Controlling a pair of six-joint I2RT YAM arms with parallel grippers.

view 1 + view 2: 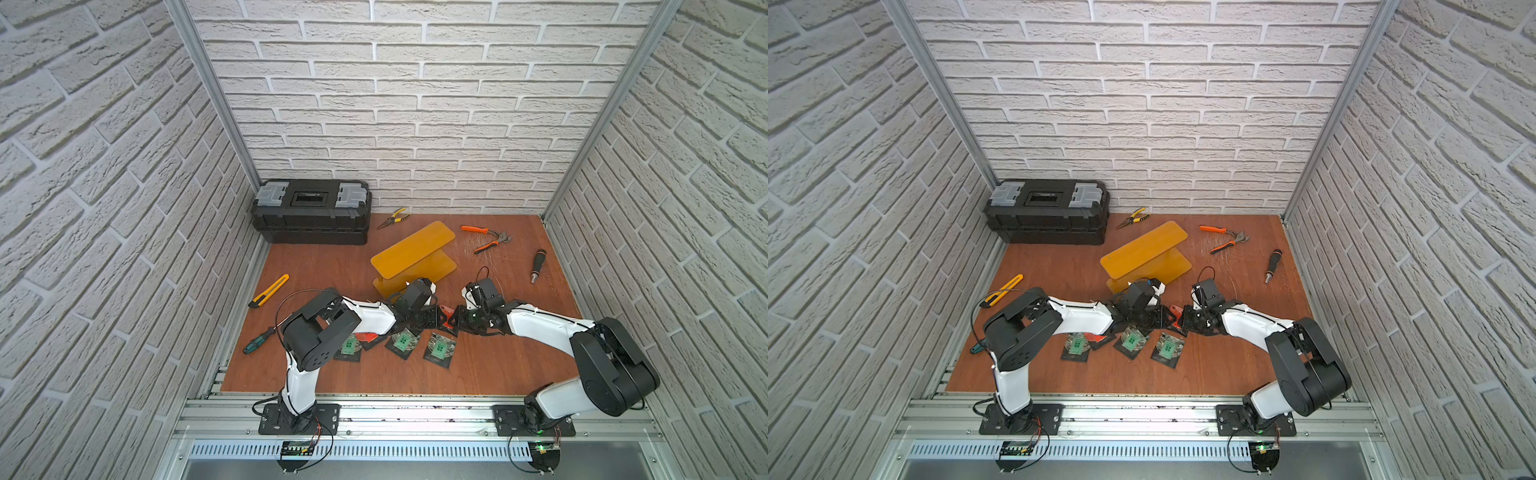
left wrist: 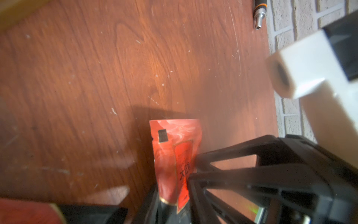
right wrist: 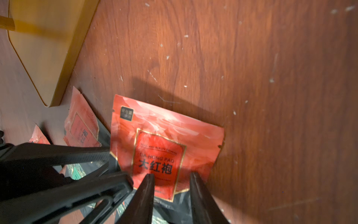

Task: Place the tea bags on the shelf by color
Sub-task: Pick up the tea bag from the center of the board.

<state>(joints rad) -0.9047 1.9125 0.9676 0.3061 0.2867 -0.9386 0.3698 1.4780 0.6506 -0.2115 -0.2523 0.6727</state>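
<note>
- three green bags (image 1: 402,341) are lying flat on the near table (image 1: 498,357), under and beside your left arm (image 1: 370,320).
- the shelf (image 1: 411,249) is standing just beyond the left claw (image 2: 172,192), its long axis running near-left to far-right; no bag is showing on its top plate.
- the left claw is looking pressed onto the lower edge of the red bag (image 3: 164,135), one finger on each face.
- the red bag is tilting up from the table between both claws; its label (image 3: 158,155) is reading "da hong pao" over 大红袍.
- the right claw (image 3: 171,175) is holding its fingers part-spread at the bag's lower face; you cannot tell whether it is gripping.
- your left arm is sitting nearer the shelf, so the carry is looking like its job.
</note>
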